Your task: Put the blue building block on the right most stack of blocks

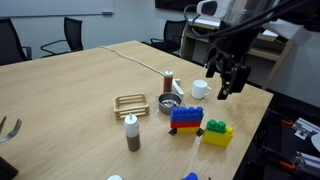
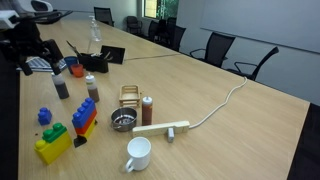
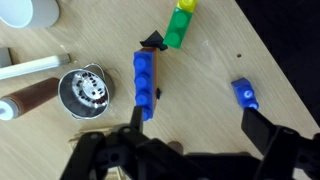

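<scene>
- Small loose blue building block (image 3: 244, 94): studded, lying alone at 3 o'clock in the wrist view.
- Low right most stack of blocks (image 3: 181, 22): green brick atop yellow base, at 12 o'clock.

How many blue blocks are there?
2: the small blue building block lying alone, and a wider blue brick joined atop the red brick. None seem hidden.

No text, brand, number or sign can be read in any view. The brown bottle (image 1: 131, 136) and the white mug (image 2: 138, 153) on the bench (image 1: 70, 95) are too small and blurred to show any lettering.
</scene>
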